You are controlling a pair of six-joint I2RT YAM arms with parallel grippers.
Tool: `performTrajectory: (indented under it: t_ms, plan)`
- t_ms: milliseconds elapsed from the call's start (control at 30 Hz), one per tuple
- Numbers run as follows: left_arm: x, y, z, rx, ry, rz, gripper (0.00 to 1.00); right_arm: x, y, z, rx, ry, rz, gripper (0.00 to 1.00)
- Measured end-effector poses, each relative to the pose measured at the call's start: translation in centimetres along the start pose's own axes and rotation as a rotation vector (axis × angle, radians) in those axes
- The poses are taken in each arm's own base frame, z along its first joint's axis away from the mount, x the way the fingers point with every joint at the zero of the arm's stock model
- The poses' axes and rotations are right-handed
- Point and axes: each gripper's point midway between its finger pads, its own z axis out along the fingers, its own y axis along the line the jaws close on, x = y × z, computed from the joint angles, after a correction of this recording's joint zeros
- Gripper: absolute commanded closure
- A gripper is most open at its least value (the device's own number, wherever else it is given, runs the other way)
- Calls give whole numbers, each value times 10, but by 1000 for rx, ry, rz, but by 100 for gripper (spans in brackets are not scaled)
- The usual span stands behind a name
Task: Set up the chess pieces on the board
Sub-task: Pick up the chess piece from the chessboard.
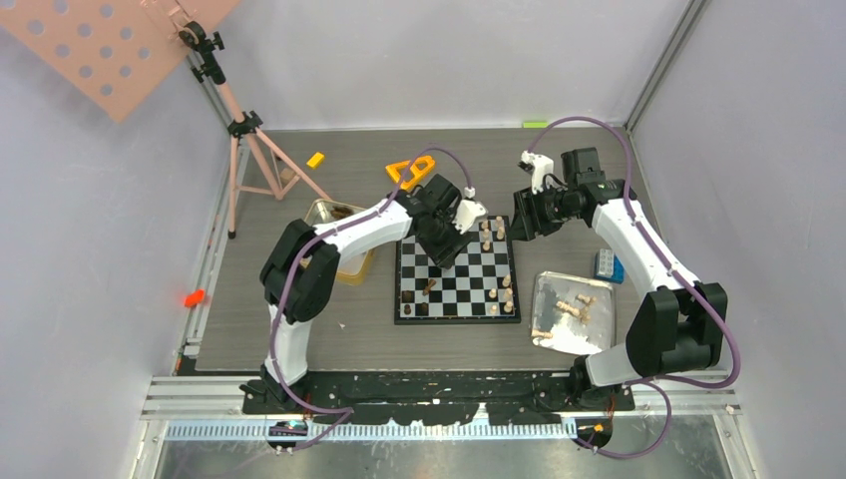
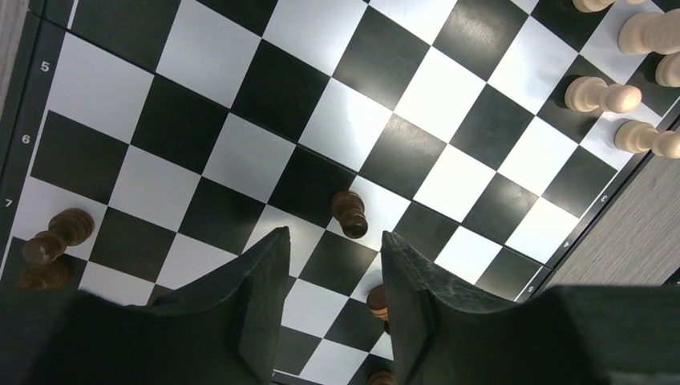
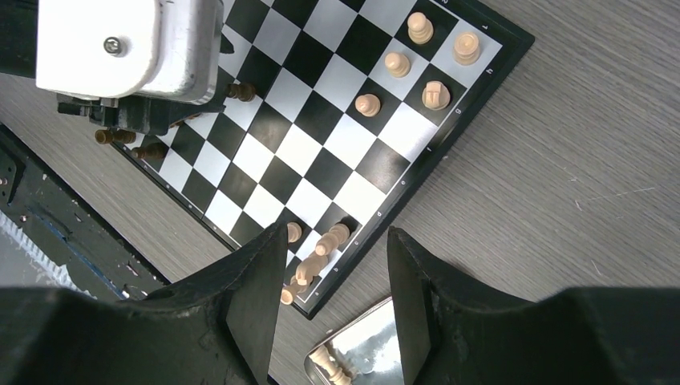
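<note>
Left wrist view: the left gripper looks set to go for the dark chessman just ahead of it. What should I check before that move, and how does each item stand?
1. Left gripper open and empty: ok.
2. Dark chessman lined up with the gap, just beyond the fingertips: ok.
3. That chessman upright: cannot tell from this angle.
4. No neighbouring piece touching it on the board: ok.
5. Right gripper open, empty, apart from the left one: ok.
6. Pieces already placed all standing: ok for the pale chessmen at the board's edge.
</note>
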Motion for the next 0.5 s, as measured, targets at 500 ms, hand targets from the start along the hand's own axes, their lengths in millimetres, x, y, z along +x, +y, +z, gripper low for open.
performTrajectory:
  t_ms: [500]
  plan:
    - [-1, -6, 14, 43, 12, -20, 89, 2, -2, 0, 11, 6, -3, 45]
